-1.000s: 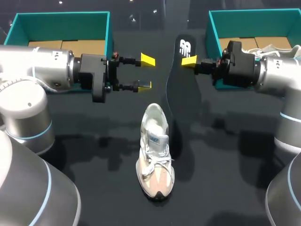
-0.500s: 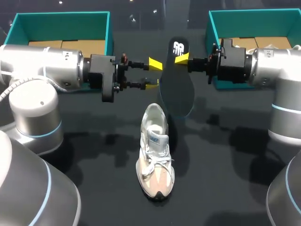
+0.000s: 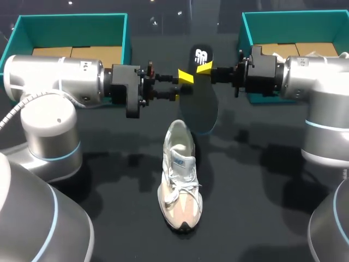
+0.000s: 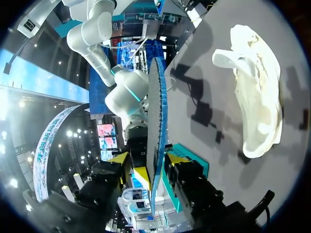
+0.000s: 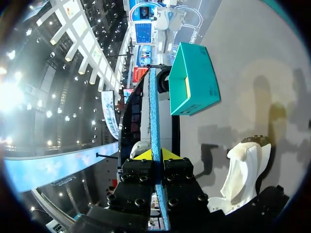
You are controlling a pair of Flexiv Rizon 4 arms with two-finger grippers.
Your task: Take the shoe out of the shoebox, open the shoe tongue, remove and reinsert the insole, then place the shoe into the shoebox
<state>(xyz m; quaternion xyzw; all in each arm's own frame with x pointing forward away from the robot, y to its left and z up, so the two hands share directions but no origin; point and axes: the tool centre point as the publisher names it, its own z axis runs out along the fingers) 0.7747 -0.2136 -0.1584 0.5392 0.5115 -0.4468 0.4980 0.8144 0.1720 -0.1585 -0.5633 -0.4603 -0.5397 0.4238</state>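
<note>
A black insole [image 3: 199,103] hangs in the air above the table's middle, its heel end with a white mark uppermost. My right gripper [image 3: 204,67] is shut on the insole's upper edge; in the right wrist view the insole [image 5: 153,107] stands edge-on between that gripper's [image 5: 154,154] yellow tips. My left gripper [image 3: 180,87] faces it from the left, its jaws part-way open astride the insole's other edge. In the left wrist view the insole [image 4: 156,111] runs between the left gripper's [image 4: 148,158] tips with a gap on one side. The cream shoe [image 3: 180,174] lies on the table below, toe towards me.
A teal shoebox [image 3: 71,33] stands at the back left and a second teal shoebox [image 3: 294,27] at the back right, with something white at its right edge. The dark table [image 3: 256,207] spreads around the shoe.
My right arm has carried the insole leftwards to the middle. My left arm has come in from the left, and its jaws have narrowed around the insole's edge.
</note>
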